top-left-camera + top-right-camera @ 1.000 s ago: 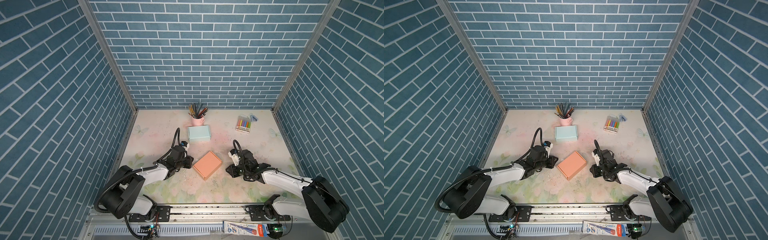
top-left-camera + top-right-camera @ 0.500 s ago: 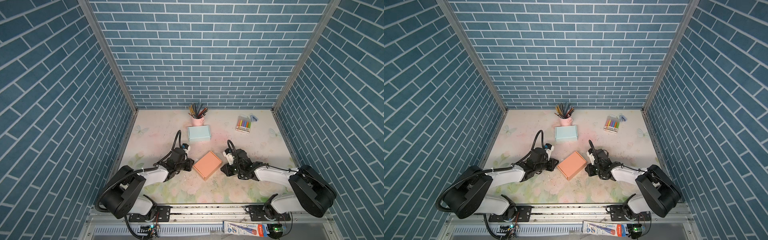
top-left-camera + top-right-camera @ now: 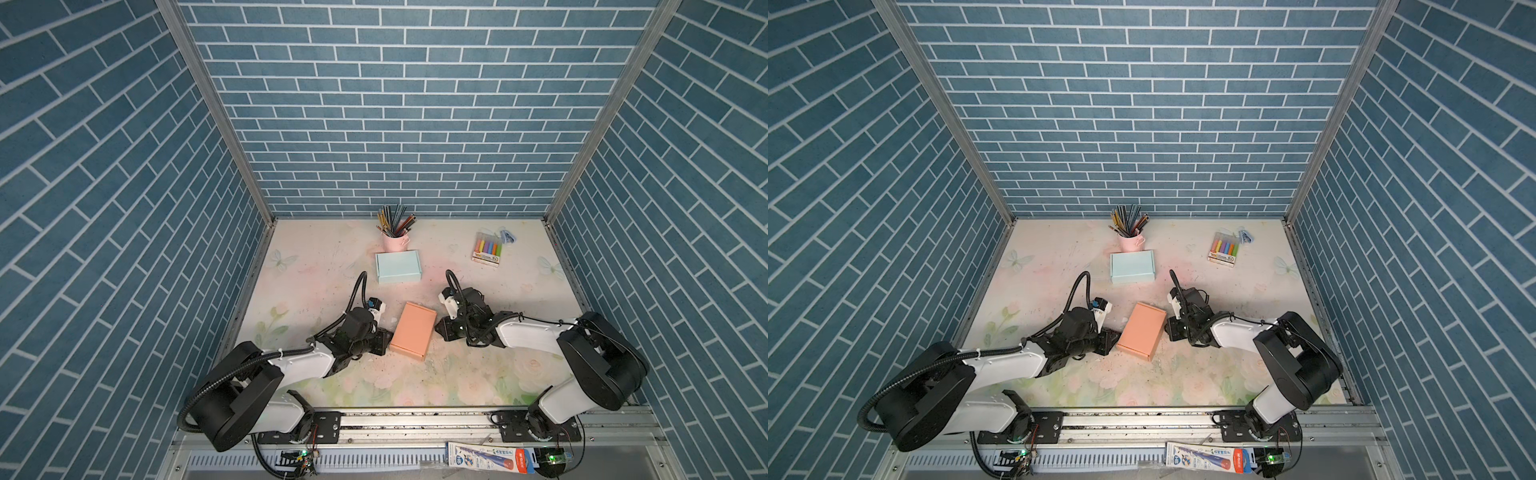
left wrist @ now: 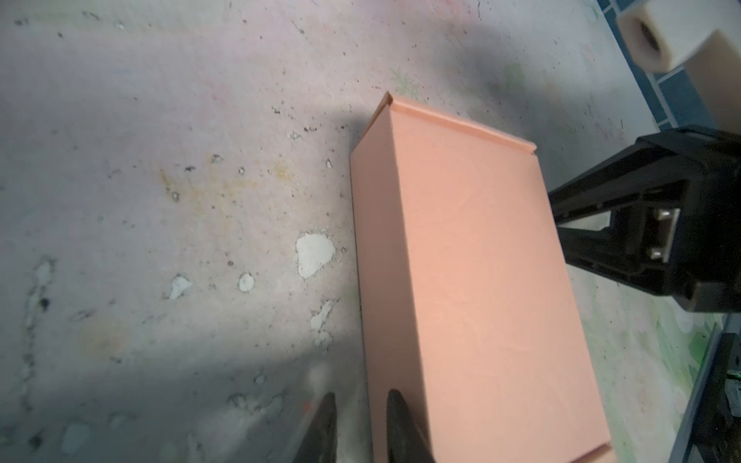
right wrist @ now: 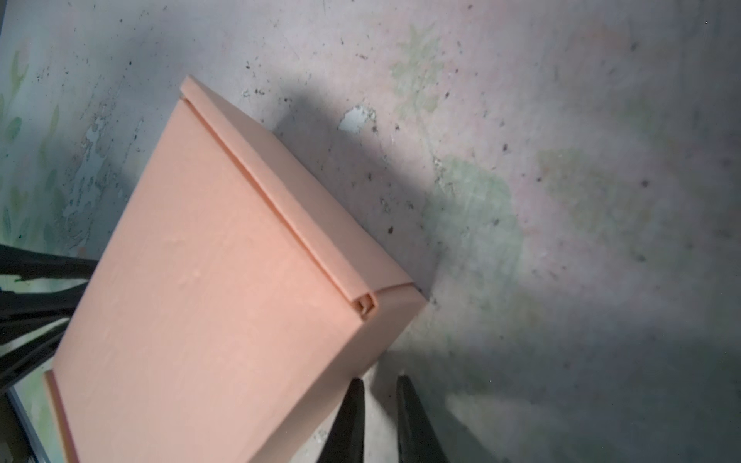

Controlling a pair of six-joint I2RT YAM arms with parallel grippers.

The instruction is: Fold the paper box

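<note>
Light, crushable-looking paper box, best held by its long sides; left gripper at eight o'clock, right gripper at three, both jaws seen slightly apart, empty.

**Legible print.** In both top views a flat card pack lies at the lower edge of the frame, right of centre, just in front of the base rail. The blue roundel near the pack's left end appears to read "HB". The lettering on its red panel is too small to read. At the upper right of the worktop, the marker set carries a printed strip along its near edge, likewise too small to read.
</note>
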